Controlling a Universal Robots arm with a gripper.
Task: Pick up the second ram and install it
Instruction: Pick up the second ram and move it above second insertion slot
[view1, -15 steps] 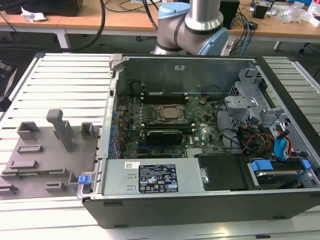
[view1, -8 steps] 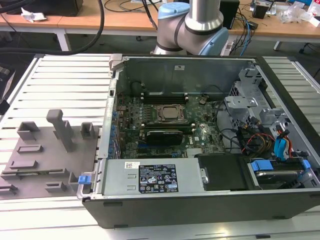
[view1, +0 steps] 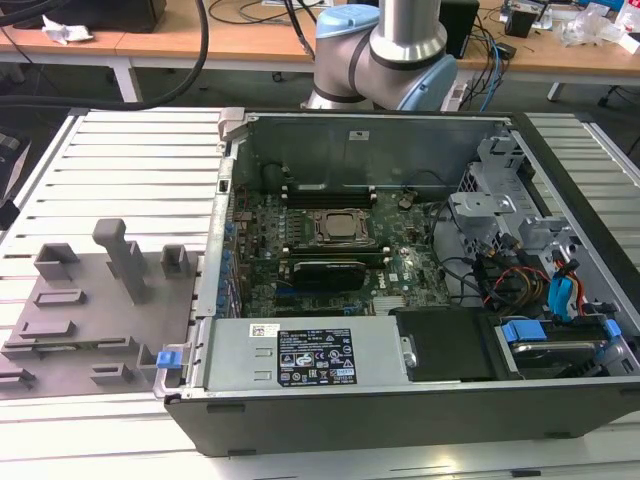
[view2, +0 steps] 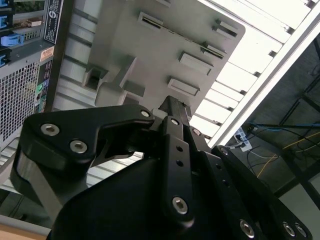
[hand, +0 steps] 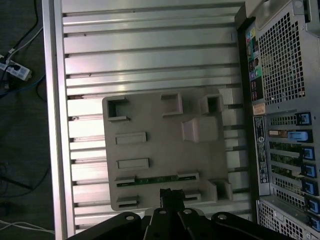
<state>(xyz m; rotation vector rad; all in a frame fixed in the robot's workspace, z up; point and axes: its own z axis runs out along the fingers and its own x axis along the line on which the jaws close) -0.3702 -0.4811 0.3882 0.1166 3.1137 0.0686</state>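
The second ram (hand: 156, 178) is a thin green stick lying in a long holder near one edge of the grey fixture plate (hand: 165, 145). In the first wrist view my gripper (hand: 171, 194) hovers above that edge of the plate, just beside the stick and apart from it. Its black fingertips are together with nothing between them. The second wrist view shows the same gripper (view2: 172, 102) over the plate (view2: 150, 55). In the exterior view the plate (view1: 90, 300) lies at the exterior view's left of the open computer case (view1: 400, 400).
Inside the case are the square CPU socket (view1: 338, 226), black memory slots (view1: 330, 187) behind it and more slots (view1: 322, 266) in front, one seemingly holding a green stick. Cables and drive bays (view1: 540, 280) crowd the exterior view's right. The plate carries raised blocks and a post (view1: 125, 260).
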